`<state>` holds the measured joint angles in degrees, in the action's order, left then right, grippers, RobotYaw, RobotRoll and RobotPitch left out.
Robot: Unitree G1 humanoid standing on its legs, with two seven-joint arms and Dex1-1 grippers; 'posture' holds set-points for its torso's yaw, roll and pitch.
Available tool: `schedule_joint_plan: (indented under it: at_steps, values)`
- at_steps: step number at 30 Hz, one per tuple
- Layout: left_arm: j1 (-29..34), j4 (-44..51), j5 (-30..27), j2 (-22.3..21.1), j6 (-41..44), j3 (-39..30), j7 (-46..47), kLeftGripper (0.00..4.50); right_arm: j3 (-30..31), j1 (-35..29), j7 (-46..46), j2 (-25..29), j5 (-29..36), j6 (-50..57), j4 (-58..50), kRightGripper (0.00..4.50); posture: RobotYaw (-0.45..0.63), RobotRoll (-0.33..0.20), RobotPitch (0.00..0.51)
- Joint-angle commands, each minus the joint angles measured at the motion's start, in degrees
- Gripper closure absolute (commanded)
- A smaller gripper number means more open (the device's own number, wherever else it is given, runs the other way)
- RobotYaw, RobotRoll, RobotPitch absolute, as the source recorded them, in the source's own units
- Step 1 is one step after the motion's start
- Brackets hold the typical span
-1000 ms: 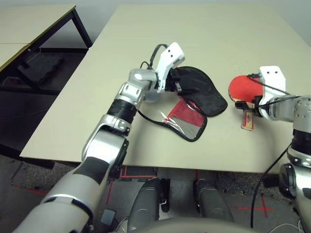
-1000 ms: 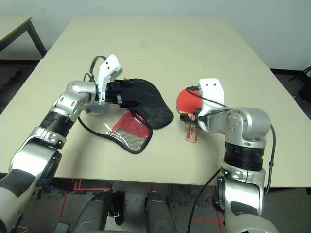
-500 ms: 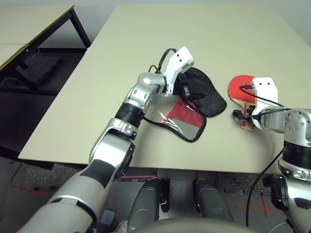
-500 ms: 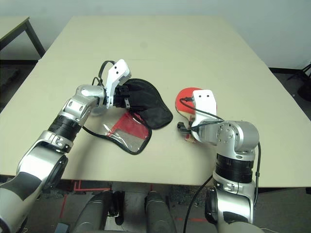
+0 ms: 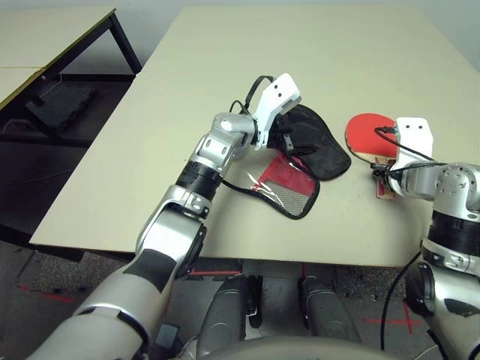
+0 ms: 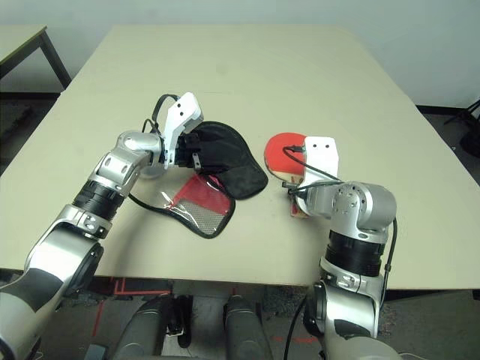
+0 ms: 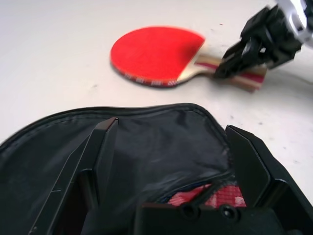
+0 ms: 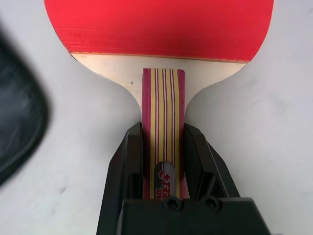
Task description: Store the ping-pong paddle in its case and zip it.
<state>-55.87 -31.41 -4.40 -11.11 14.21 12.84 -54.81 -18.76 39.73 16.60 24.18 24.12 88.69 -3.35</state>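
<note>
The ping-pong paddle (image 5: 366, 133) lies flat on the table (image 5: 247, 52) at the right, red face up, striped wooden handle (image 8: 164, 112) pointing toward me. My right gripper (image 8: 164, 131) is shut on the handle, one finger along each side; it also appears in the left wrist view (image 7: 244, 51). The case (image 5: 319, 146) lies open left of the paddle, black lining up, with its red mesh and clear plastic flap (image 5: 289, 184) spread toward me. My left gripper (image 7: 171, 128) hovers open over the black lining, fingers wide apart with nothing gripped.
A second table (image 5: 45, 37) with a black frame stands off to the far left across a gap of floor. The table's near edge (image 5: 225, 253) runs close below the case flap. Bare tabletop stretches behind the case and paddle.
My right gripper has slid onto the paddle's handle and closed on it; the paddle has turned slightly. My left gripper has shifted a little right over the case and stayed open.
</note>
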Motion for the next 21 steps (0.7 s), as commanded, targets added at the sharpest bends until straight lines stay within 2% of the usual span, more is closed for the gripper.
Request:
schedule_joint_plan:
  at_steps: [1, 5, 9, 13, 21]
  values:
    - [0.7, 2.5, -0.8, -0.7, 1.7, -1.7, 1.4, 0.00, 3.2, 3.5, -4.0, 0.6, -1.7, -3.7, 0.7, 3.35, -0.04, 0.000, 0.139]
    - [2.1, 6.5, -2.2, -3.2, 5.7, -4.4, 3.0, 0.00, 7.5, 9.1, -8.7, -2.6, -1.1, -1.0, 1.0, 3.35, -0.03, 0.000, 0.133]
    - [5.2, 11.0, -2.3, -7.3, 9.2, -5.7, 4.7, 0.00, 11.6, 11.1, -12.2, -6.9, -1.1, 1.4, -0.2, 3.35, -0.01, 0.000, 0.133]
    - [8.7, 17.2, -3.3, -11.2, 14.1, -7.7, 6.6, 0.00, 18.2, 10.4, -17.6, -7.2, -0.5, 0.7, -1.0, 3.35, 0.01, 0.000, 0.134]
    - [14.8, 28.5, -6.3, -14.6, 22.8, -11.5, 11.2, 0.00, 27.3, 10.3, -26.2, -3.6, -2.3, -5.2, 2.0, 3.35, 0.09, 0.000, 0.129]
